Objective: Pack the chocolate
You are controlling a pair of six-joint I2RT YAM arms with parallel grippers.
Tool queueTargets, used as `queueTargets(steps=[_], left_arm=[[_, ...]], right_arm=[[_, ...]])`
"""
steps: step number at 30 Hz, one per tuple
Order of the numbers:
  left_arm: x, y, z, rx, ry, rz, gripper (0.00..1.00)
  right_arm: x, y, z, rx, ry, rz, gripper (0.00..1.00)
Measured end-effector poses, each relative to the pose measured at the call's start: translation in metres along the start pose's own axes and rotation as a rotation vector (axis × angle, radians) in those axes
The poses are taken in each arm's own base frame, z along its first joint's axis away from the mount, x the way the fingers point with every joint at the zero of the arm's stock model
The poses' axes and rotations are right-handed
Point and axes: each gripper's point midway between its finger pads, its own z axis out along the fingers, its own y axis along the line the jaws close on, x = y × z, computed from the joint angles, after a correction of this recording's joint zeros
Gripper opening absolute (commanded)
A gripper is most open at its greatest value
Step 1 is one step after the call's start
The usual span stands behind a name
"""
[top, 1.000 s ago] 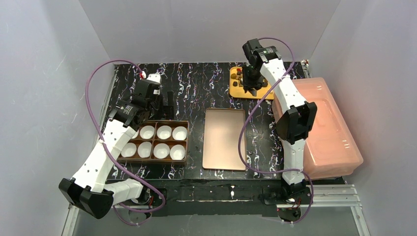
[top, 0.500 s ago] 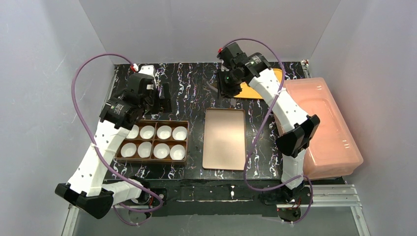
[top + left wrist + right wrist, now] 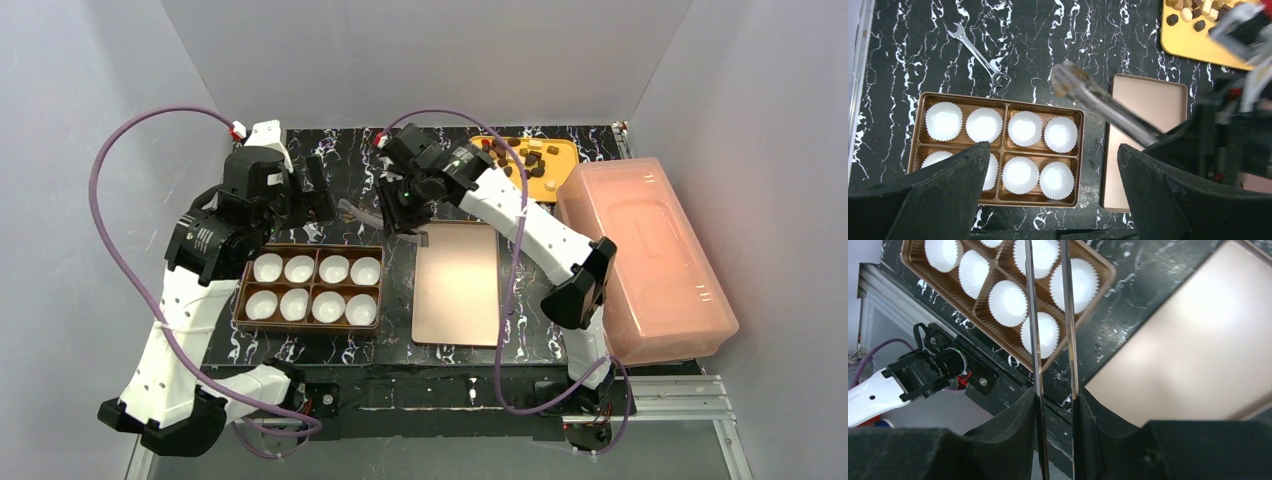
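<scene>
Swung from chocolate [image 3: 528, 158] toward cups [image 3: 1024, 128], right jaws clamp tongs [image 3: 1103, 107]; left jaws gape empty; centre tips just beyond the cup box.

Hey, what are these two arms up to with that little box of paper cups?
They are packing chocolate. The right tool is clamped on metal tongs, reaching over the table just beyond the box of white paper cups. Whether a piece sits in the tips is unclear. The left tool hangs open above the box. Every cup looks empty, and the chocolate lies on a yellow tray at the far side.
</scene>
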Motion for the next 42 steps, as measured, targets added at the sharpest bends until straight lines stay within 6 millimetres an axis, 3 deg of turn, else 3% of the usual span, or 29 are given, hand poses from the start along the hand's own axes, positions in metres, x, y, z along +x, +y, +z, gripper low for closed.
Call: queueTargets(steps=[7,15,20,26,33,42], left_arm=[[-0.01,0.01,-0.02,-0.02,-0.054,-0.022,1.0],[-0.011,0.017,-0.037,-0.02,-0.085,-0.046,0.99],[-0.01,0.018,-0.045,-0.006,-0.102,-0.065,1.0],[-0.005,0.019,-0.046,0.003,-0.096,-0.069,1.0],[-0.002,0.017,-0.042,0.007,-0.08,-0.066,0.99],[-0.002,0.017,-0.042,0.008,-0.081,-0.063,1.0]], right_arm=[[0.009,0.047,0.042,-0.097,0.016,-0.072,0.28],[-0.003,0.092,0.086,-0.234,-0.051,-0.136,0.31],[-0.003,0.106,0.127,-0.282,-0.062,-0.157,0.32],[0.013,0.116,0.168,-0.311,-0.034,-0.18,0.33],[0.019,0.129,0.185,-0.334,-0.039,-0.207,0.35],[0.015,0.132,0.188,-0.324,-0.07,-0.23,0.39]])
